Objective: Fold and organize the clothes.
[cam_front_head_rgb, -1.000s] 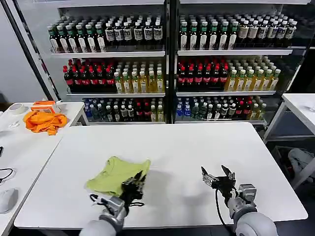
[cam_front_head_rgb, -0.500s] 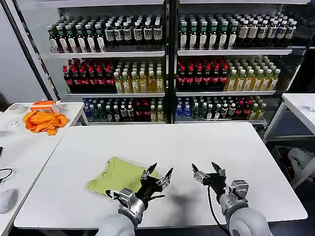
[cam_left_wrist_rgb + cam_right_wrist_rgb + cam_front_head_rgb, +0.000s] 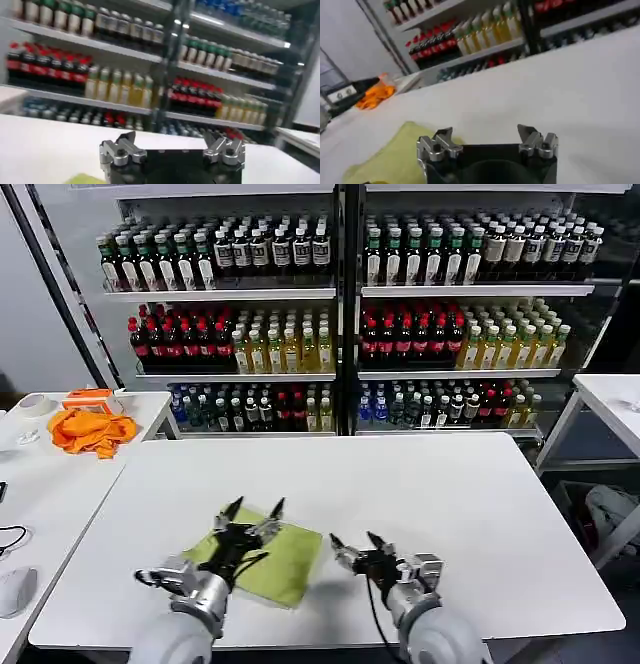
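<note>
The lime yellow-green T-shirt (image 3: 290,566) lies folded flat on the white table (image 3: 430,484), near its front edge left of centre. My left gripper (image 3: 256,506) hovers open over the shirt's far left part, fingers spread and empty. My right gripper (image 3: 353,539) is open just off the shirt's right edge, apart from the cloth. In the left wrist view the left gripper (image 3: 169,136) holds nothing, and a sliver of shirt (image 3: 82,179) shows beside it. In the right wrist view the right gripper (image 3: 485,130) stands open over bare table, the shirt (image 3: 395,155) beside one finger.
A bright orange cloth (image 3: 92,430) lies on the side table at the left, also seen as the orange cloth (image 3: 375,95). A computer mouse (image 3: 14,589) sits at that table's front. Bottle shelves (image 3: 340,334) stand behind. Another white table (image 3: 612,399) is at the right.
The left gripper stayed open, rose and shifted a little left over the cloth. The shirt now lies flatter and further right. The right gripper moved left, up to the shirt's edge.
</note>
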Tool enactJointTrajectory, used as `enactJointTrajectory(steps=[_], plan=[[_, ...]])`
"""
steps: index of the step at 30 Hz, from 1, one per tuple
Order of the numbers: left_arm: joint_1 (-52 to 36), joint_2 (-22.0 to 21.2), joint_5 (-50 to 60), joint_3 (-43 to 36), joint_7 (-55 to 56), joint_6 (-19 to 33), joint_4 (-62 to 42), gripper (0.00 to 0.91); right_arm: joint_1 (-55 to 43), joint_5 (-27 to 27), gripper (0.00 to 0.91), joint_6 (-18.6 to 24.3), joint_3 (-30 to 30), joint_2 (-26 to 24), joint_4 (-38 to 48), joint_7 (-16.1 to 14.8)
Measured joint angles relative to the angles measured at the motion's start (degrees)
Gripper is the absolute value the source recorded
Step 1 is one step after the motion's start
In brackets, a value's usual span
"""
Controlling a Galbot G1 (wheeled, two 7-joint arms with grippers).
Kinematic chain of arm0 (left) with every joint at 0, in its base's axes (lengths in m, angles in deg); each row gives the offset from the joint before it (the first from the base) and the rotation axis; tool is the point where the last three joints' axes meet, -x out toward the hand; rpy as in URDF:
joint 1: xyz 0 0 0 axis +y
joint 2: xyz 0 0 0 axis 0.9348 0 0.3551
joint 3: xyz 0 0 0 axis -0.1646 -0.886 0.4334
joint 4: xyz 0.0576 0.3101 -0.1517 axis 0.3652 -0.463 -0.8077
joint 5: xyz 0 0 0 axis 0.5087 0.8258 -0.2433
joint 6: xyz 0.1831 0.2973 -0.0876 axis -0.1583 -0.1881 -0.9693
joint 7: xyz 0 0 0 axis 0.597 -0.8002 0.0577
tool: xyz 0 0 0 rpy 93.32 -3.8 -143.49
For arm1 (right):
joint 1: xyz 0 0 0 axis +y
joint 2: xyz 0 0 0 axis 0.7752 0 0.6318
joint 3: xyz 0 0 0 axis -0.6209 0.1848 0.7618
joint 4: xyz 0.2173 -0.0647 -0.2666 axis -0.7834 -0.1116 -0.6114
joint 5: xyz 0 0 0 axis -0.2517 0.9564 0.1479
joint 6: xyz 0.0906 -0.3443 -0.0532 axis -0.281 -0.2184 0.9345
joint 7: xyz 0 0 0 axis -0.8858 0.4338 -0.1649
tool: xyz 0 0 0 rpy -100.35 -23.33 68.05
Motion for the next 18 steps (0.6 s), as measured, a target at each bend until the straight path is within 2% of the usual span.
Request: enactJointTrajectory(steps=[8,9,12,18], plan=[[3.49,-0.41,-0.82,5.75,0.27,0.62,1.36,0.907,-2.68,-3.10,0.907,0.08,6.01,3.58,4.39,2.37],[3.77,-0.52,-0.83,6.19,0.30,0.66,1.54,0.907,-3.00,-3.37,0.756,0.25,6.54,4.05,4.99,2.75],[4.52,-0.65,-0.97,7.13,0.35,0.82,1.70,0.907,-3.75,-4.06,0.000,0.67,7.78,5.23,6.44,3.58],[4.92,-0.85,-1.44,8.83,0.71,0.87,1.73,0.907,-4.97,-5.02,0.000,1.79,9.03,7.41,9.02,4.78]])
